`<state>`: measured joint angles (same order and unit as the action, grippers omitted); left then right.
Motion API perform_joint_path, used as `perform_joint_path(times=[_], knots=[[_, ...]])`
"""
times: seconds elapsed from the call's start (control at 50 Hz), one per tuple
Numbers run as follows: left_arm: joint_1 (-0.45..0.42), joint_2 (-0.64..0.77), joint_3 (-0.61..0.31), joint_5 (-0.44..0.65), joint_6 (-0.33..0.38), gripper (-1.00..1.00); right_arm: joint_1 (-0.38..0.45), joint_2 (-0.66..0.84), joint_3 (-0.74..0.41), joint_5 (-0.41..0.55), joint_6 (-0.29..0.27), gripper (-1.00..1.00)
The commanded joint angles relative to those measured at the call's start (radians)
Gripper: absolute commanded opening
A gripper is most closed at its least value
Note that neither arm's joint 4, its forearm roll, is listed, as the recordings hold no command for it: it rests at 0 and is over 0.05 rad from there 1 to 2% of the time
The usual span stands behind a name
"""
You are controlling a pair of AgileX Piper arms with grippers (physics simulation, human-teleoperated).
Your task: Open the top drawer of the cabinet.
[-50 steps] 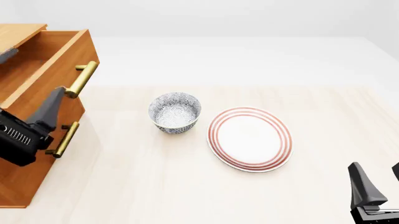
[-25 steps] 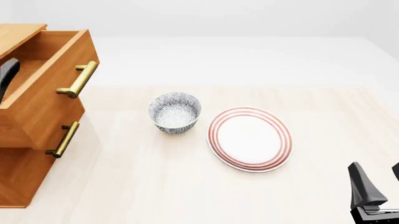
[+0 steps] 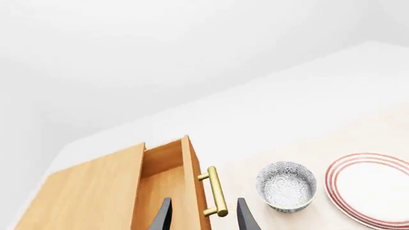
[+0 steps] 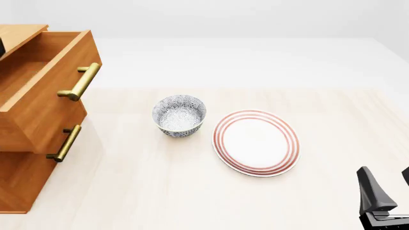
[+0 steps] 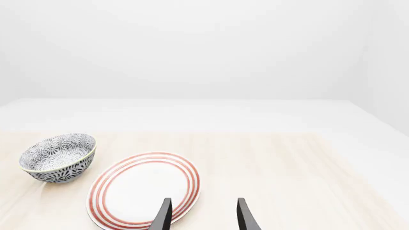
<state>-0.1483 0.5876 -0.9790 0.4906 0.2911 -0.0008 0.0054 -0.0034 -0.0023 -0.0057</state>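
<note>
The cabinet stands at the table's left edge. Its top drawer is pulled well out, so the bare wooden inside shows behind the brass bar handle. My left gripper hangs high above the cabinet and apart from it, open, with the handle far below between its fingertips; in the front view only a dark sliver shows at the left edge. My right gripper rests at the near right corner, open and holding nothing.
A blue-patterned bowl sits mid-table, close to the drawer's handle side. A red-ringed white plate lies just right of it. The lower drawer's brass handle sits under the open drawer's overhang.
My left gripper has let go beside the handle and risen up and to the left, almost out of the front view. The drawer stays pulled out. The right arm has not moved.
</note>
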Motion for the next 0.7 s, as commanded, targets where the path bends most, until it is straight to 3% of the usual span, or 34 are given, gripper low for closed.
perform_joint_path(times=[0.02, 0.34, 0.7], knots=[[0.037, 0.056, -0.073, 0.101, -0.127, 1.00, 0.000, 0.000, 0.000, 0.000, 0.000, 1.00], [0.040, 0.174, -0.140, 0.184, -0.290, 1.00, 0.000, 0.000, 0.000, 0.000, 0.000, 1.00], [0.091, 0.265, -0.209, 0.277, -0.330, 1.00, 0.000, 0.000, 0.000, 0.000, 0.000, 1.00]])
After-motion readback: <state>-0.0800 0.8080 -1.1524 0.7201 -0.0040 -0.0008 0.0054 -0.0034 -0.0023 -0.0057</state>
